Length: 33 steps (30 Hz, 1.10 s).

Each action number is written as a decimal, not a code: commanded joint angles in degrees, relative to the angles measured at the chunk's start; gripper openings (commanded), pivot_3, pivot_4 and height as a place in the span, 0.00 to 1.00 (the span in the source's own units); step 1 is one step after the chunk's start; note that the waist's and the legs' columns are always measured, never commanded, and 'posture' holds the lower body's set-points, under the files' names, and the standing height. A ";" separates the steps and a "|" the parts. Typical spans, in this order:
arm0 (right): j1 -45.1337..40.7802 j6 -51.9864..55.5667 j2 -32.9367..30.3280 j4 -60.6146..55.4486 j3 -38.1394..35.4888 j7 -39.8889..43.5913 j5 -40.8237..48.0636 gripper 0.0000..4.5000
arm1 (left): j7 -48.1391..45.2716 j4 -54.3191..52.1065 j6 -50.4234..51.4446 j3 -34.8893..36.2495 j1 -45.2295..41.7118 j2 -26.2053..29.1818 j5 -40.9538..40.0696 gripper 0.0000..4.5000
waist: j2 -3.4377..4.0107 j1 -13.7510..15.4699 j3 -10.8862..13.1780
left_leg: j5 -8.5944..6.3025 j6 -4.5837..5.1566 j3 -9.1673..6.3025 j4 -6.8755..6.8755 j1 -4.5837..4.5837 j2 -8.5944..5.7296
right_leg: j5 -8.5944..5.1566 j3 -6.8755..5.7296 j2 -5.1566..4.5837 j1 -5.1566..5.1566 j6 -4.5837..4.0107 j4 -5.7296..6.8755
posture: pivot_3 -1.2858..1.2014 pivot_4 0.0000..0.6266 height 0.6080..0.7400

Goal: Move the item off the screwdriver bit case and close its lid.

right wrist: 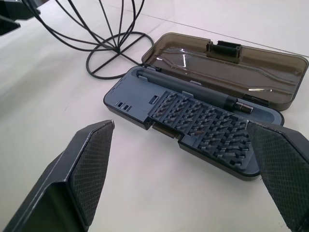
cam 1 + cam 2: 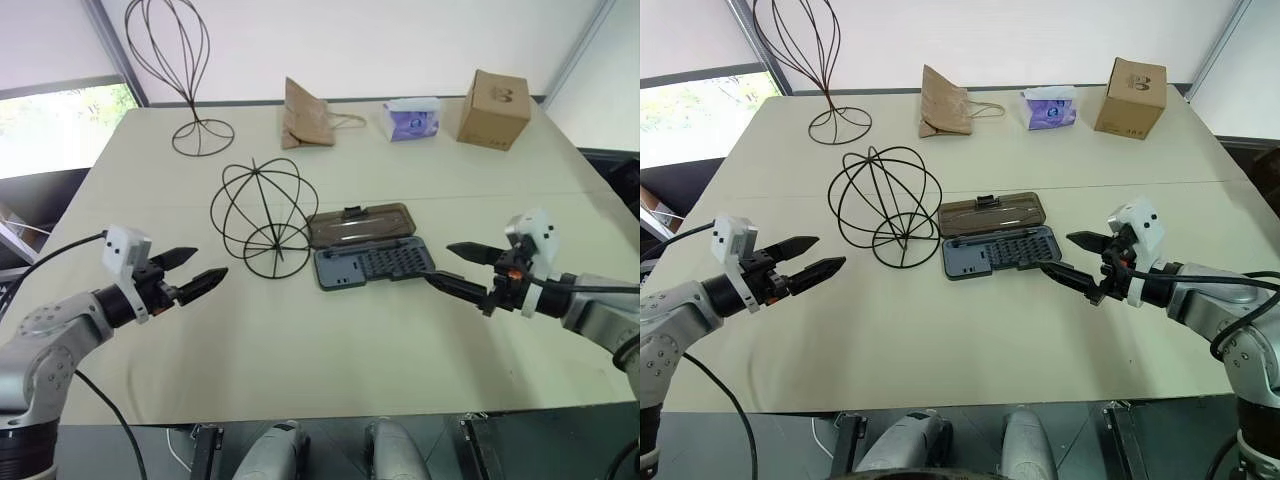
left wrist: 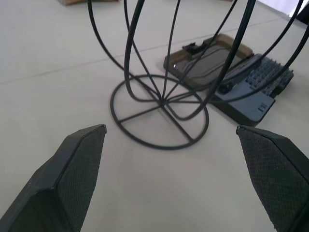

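The item (image 2: 264, 213), a black wire sphere on a ring base (image 3: 159, 116), stands on the table just left of the screwdriver bit case (image 2: 373, 265). Its ring sits beside the case's left end, close to it. The case lies open, the grey tray of bits (image 1: 203, 123) in front. The smoky-brown lid (image 2: 360, 224) lies flat behind the tray, latch tab at its far edge. My left gripper (image 2: 206, 264) hovers open left of the sphere, pointing at it. My right gripper (image 2: 438, 262) hovers open at the case's right end. Both hold nothing.
A tall teardrop wire stand (image 2: 172, 55) is at the far left of the table. A brown paper bag (image 2: 305, 115), a tissue pack (image 2: 410, 118) and a cardboard box (image 2: 494, 108) line the far edge. Bare tabletop (image 2: 330, 350) lies in front of the case.
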 commanded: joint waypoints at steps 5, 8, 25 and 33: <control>-7.57 -0.05 1.04 -3.34 3.85 -1.00 2.05 1.00 | -0.39 2.32 -3.38 -5.89 -9.28 -2.47 2.44 1.00 | 0.00 -0.09 0.00 | 0.00 0.00 0.00 -0.01 0.00 0.01 | 0.00 -0.01 0.00 0.01 0.00 -0.02 | 0.52 0.24 1.00; -7.55 -0.07 1.88 -3.47 4.12 -2.14 1.95 1.00 | -1.69 4.24 -4.64 -7.78 -11.00 -3.13 3.61 1.00 | -0.01 -0.10 0.00 | 0.00 0.00 0.00 -0.03 -0.01 0.01 | 0.00 -0.03 0.00 -0.01 0.00 -0.03 | 0.52 0.24 1.00; -2.72 -0.46 2.74 -5.87 2.71 -5.29 2.91 1.00 | -2.17 4.82 -4.76 -7.22 -12.65 -4.05 3.25 0.01 | -0.02 -0.03 0.00 | 0.00 0.00 0.01 -0.01 0.00 0.00 | 0.00 -0.04 0.02 0.00 0.00 -0.02 | 0.52 0.24 1.00; -3.63 -1.03 2.81 -4.62 3.96 -4.86 2.19 1.00 | 4.00 7.53 -10.89 -5.25 -15.40 -5.67 8.80 0.01 | -0.03 -0.09 0.01 | 0.00 0.00 0.00 0.00 -0.01 -0.01 | 0.00 -0.04 0.02 0.00 0.00 -0.02 | 0.52 0.24 1.00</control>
